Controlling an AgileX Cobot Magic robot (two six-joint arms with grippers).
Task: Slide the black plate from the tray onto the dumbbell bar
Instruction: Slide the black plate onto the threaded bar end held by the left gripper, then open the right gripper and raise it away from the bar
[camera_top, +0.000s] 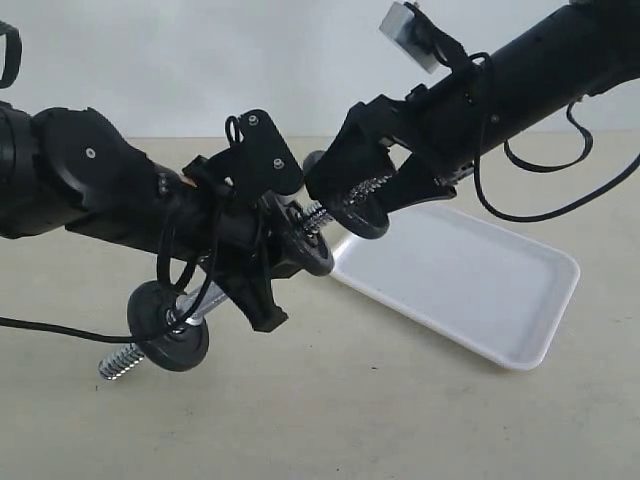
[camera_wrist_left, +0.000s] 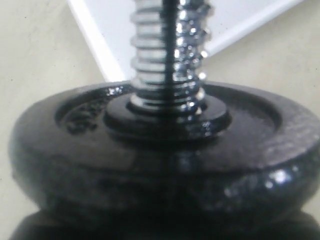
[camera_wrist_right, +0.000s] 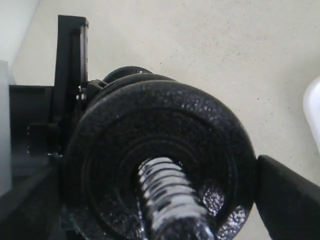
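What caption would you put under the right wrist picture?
The black plate, gripped by the right fingers, slipped over the threaded end of the dumbbell bar.

We call this a robot lab test bench: beige desk (camera_top: 400, 420) with a white tray on it, plain white wall (camera_top: 200, 60) behind its far edge, black left arm (camera_top: 80, 180) and right arm (camera_top: 550, 60) reaching over it, loose cable (camera_top: 540, 218) hanging, grey camera box (camera_top: 408, 32) on the right wrist.
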